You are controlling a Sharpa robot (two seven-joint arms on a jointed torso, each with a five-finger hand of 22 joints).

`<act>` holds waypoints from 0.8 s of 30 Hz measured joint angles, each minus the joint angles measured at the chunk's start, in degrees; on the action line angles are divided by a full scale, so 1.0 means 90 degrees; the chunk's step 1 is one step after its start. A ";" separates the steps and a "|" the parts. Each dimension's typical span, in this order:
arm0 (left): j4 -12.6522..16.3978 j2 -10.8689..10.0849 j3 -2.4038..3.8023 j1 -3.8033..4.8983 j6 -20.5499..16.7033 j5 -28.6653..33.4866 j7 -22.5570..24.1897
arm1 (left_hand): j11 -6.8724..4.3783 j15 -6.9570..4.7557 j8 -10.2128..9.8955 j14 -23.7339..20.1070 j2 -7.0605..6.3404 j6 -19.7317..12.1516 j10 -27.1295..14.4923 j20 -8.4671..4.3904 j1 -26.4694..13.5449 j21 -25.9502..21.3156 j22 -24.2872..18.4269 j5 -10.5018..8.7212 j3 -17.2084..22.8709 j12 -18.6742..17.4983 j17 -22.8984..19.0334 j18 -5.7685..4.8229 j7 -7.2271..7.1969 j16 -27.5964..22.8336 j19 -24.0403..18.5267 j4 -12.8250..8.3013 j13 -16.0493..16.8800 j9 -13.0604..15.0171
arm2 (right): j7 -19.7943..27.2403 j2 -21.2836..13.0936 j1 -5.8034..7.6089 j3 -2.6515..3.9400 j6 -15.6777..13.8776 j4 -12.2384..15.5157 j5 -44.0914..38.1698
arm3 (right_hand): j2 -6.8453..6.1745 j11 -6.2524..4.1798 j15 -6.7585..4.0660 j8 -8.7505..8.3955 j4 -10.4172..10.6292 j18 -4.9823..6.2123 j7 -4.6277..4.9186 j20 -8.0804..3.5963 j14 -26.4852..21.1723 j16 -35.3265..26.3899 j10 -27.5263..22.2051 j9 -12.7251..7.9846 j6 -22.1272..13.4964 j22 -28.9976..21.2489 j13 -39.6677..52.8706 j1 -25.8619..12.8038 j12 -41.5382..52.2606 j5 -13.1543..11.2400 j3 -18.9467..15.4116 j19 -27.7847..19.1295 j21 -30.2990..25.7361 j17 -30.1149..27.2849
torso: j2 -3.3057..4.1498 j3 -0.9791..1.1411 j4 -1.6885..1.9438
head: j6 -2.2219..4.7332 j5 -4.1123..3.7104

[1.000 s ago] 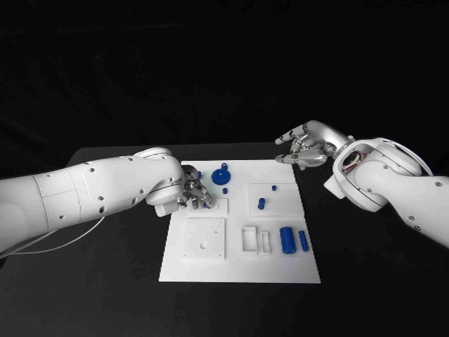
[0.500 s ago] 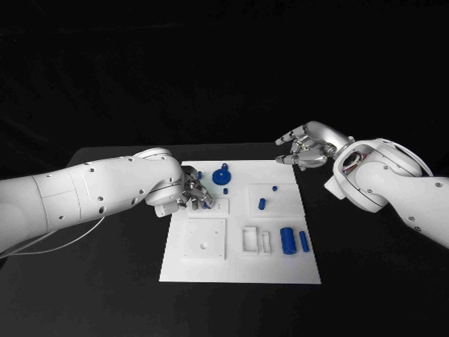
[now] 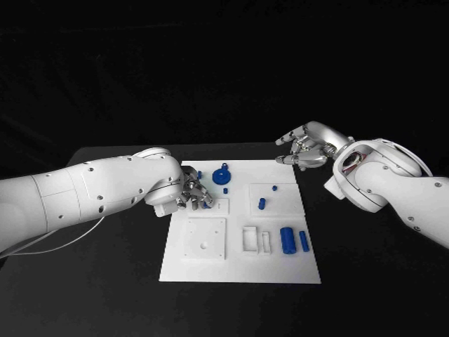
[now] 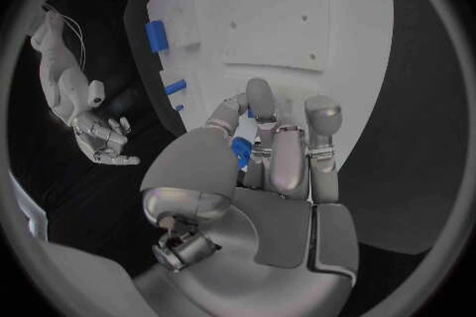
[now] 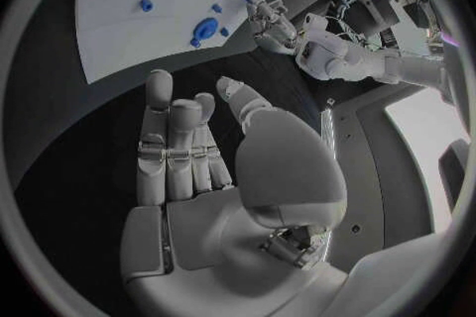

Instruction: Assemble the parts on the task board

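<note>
On the board's (image 3: 285,270) left edge, the left hand (image 3: 191,194) is curled over a small oblong plate, and the left wrist view shows a small blue part (image 4: 241,151) pinched between thumb and fingers (image 4: 322,144), just above the white surface. I judge this to be a placing step in progress; whether the part has entered its seat cannot be told, since the fingers hide the spot. Just right of that hand, a round blue disc (image 3: 222,175) lies near the board's far edge with a small blue piece beside it. Further right, a short blue peg (image 3: 261,204) and a smaller one (image 3: 274,188) sit on a raised square, and two blue cylinders (image 3: 286,237) lie side by side near the front, next to an open white frame. These all look unassembled, so most of the work seems left. Off the board's far right corner, the right hand (image 3: 307,146) hovers with fingers loosely spread, holding nothing.
</note>
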 measured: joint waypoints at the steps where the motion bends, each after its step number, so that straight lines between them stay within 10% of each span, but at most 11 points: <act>1: -0.0004 0.0000 0.0000 0.0000 0.0004 0.0005 0.0002 | 0.0000 0.0000 0.0003 0.0000 0.0000 0.0000 0.0000 0.0000 0.0000 0.0000 0.0000 0.0000 0.0000 0.0000 0.0000 0.0000 0.0000 0.0000 0.0000 0.0000 0.0000 0.0003 | 0.0000 0.0001 -0.0001 0.0000 0.0000 -0.0003 0.0000 | 0.0000 0.0000 0.0000 0.0000 0.0000 0.0000 0.0000 0.0000 0.0000 0.0000 0.0000 0.0000 0.0000 0.0000 0.0000 0.0000 0.0000 0.0000 0.0000 0.0000 0.0000 0.0000 | 0.0000 0.0001 0.0000 | -0.0001 0.0001; 24: -0.0179 0.0124 0.0004 0.0002 0.0192 -0.0010 0.0000 | 0.0003 0.0000 0.0018 0.0000 -0.0011 0.0000 0.0003 0.0000 -0.0069 0.0000 0.0002 -0.0002 -0.0021 0.0000 0.0029 0.0000 0.0000 0.0000 0.0000 -0.0023 -0.0021 0.0559 | 0.0004 0.0008 -0.0010 0.0000 0.0001 -0.0028 0.0000 | 0.0025 0.0000 0.0000 0.0000 -0.0043 0.0000 0.0000 0.0000 0.0000 0.0000 0.0000 0.0000 0.0000 -0.0001 0.0000 -0.0025 0.0000 0.0000 0.0043 0.0000 0.0000 -0.0001 | 0.0001 0.0006 -0.0002 | -0.0022 0.0000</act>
